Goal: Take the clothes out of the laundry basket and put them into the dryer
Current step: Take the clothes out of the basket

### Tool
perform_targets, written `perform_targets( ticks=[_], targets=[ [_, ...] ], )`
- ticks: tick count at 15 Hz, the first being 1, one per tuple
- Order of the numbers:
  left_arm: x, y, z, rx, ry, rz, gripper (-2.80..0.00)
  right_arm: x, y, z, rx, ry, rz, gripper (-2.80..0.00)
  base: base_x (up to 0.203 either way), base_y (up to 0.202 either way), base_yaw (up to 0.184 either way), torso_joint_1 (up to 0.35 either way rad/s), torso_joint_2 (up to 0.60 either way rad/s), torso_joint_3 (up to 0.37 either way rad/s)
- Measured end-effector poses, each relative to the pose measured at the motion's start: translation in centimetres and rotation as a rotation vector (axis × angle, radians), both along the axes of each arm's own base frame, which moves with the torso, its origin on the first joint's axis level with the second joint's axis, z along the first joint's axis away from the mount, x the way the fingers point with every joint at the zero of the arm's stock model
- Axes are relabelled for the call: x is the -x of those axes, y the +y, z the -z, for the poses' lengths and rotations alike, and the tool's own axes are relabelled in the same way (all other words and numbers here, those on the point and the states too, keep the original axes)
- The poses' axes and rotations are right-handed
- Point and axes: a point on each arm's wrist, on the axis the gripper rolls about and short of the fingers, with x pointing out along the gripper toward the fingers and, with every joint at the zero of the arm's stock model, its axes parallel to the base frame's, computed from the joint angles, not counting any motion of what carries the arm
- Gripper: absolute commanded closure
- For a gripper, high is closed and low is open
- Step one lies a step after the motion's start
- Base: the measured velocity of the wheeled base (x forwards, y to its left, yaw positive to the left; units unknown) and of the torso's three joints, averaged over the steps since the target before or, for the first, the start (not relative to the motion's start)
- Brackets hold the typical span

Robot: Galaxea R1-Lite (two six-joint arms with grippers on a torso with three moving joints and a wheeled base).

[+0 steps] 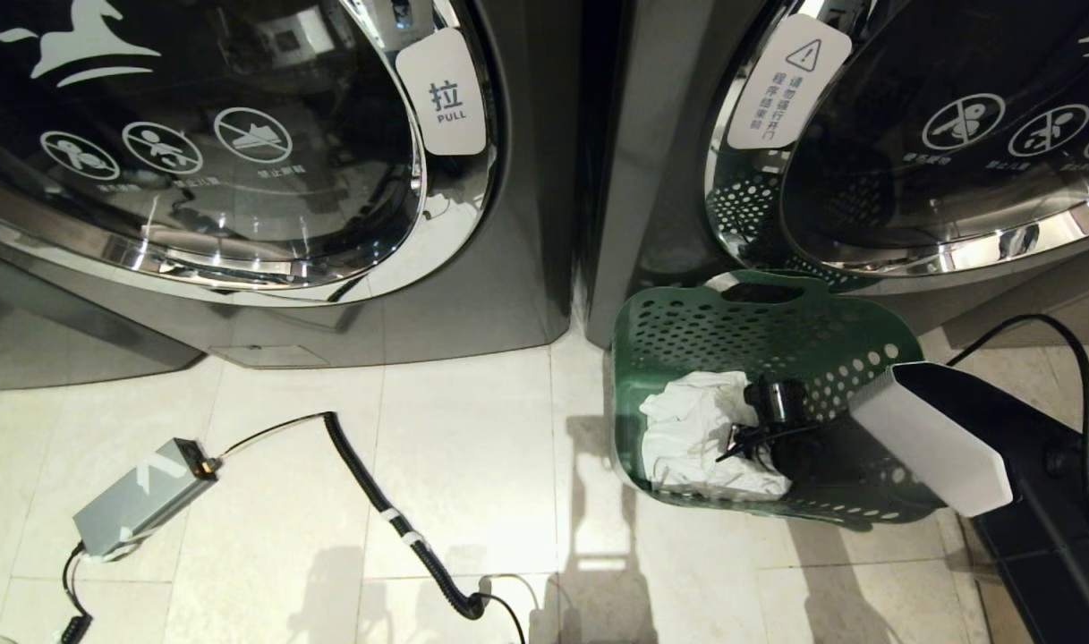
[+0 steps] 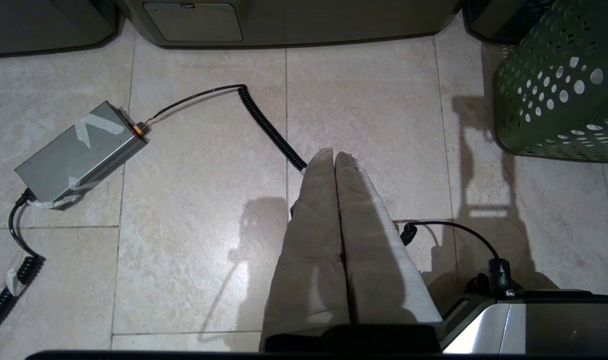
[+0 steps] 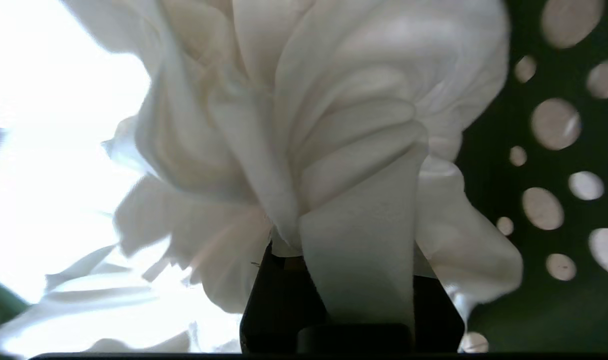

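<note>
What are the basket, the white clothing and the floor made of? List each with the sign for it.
Basket: looks like moulded plastic, dark green and matt; round holes in the walls, cut-out handle.
White clothing: soft woven fabric, probably cotton; it bunches into folds where the right gripper pinches it.
Floor: glossy stone-look tile, likely ceramic; grout lines and reflections show.

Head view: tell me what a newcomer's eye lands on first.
The dark green laundry basket on the tiled floor before the right-hand machine, with crumpled white clothes inside. The right hand reaches into it, shut on the cloth. Left of it lies a grey box with a coiled cable.
</note>
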Motion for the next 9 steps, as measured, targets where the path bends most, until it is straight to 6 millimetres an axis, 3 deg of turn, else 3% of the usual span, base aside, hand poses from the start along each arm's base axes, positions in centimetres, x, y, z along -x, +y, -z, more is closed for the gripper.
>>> perform_targets(
  ticks=[5, 9],
  targets=[
    [0.0, 0.0, 0.0, 0.001, 0.000, 0.000, 0.00, 1.0, -0.4, -4.2, -0.057, 0.008, 0.061, 0.00, 0.000, 0.000, 0.000, 0.000, 0.00, 0.000],
    [0.0, 0.0, 0.0, 0.000, 0.000, 0.000, 0.00, 4.3, -0.7, -7.4, -0.043, 0.030, 0.087, 0.00, 0.000, 0.000, 0.000, 0.000, 0.00, 0.000]
  ],
)
